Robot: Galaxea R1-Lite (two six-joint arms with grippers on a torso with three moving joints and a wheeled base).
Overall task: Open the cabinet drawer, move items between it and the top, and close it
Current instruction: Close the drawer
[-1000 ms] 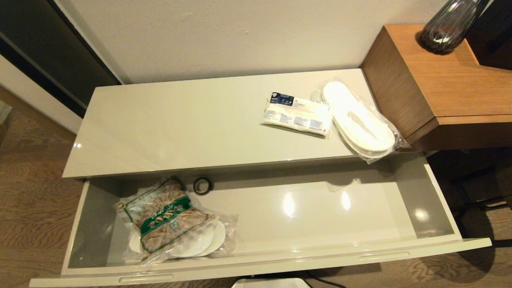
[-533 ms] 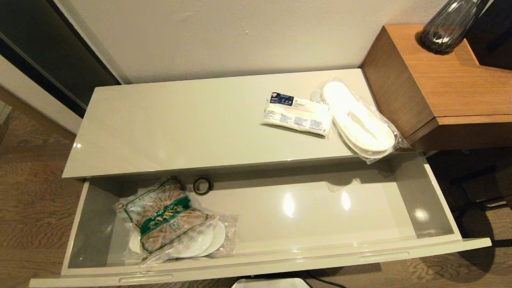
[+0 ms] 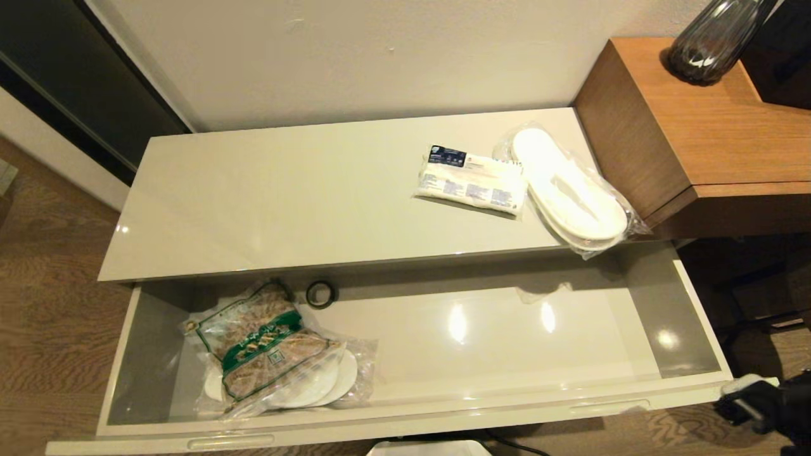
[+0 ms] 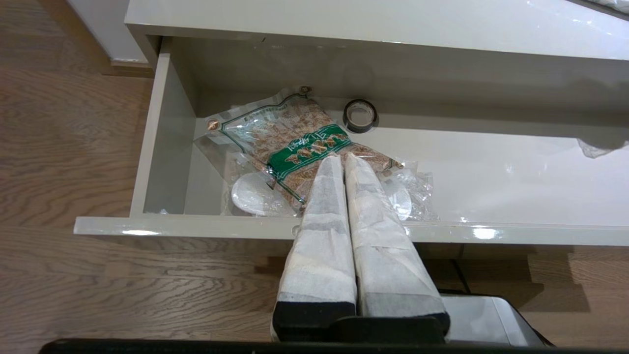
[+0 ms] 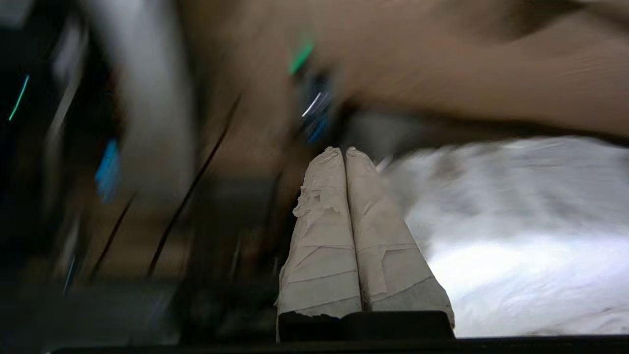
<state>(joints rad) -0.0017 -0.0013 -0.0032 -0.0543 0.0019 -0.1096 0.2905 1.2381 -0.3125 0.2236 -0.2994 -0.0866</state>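
Glossy beige-grey lacquer covers the long shallow cabinet drawer (image 3: 507,342), which stands pulled fully out below the glossy cream-beige cabinet top (image 3: 272,190). Head view: at two o'clock on the top lie the flat white packet with a dark blue label (image 3: 471,181) and, just beside it, the pair of flat white slippers in clear plastic wrap (image 3: 573,190), their wrap overhanging the front edge. In the drawer, at eight o'clock, rests a green-labelled clear bag of brown contents (image 3: 269,345), with a small black ring (image 3: 320,293) near it. The right gripper (image 3: 744,396) appears at four o'clock, beside the drawer's front right corner. Left wrist view: the left gripper (image 4: 344,160), its tape-wrapped fingers pressed together and empty, hangs parked before the drawer front. Right wrist view: the right gripper's wrapped fingers are likewise shut on nothing; the surroundings are smeared. Risk: the slick wrap may slide from closed or shallow-set fingers, and the overhanging slippers could be nudged off the edge.
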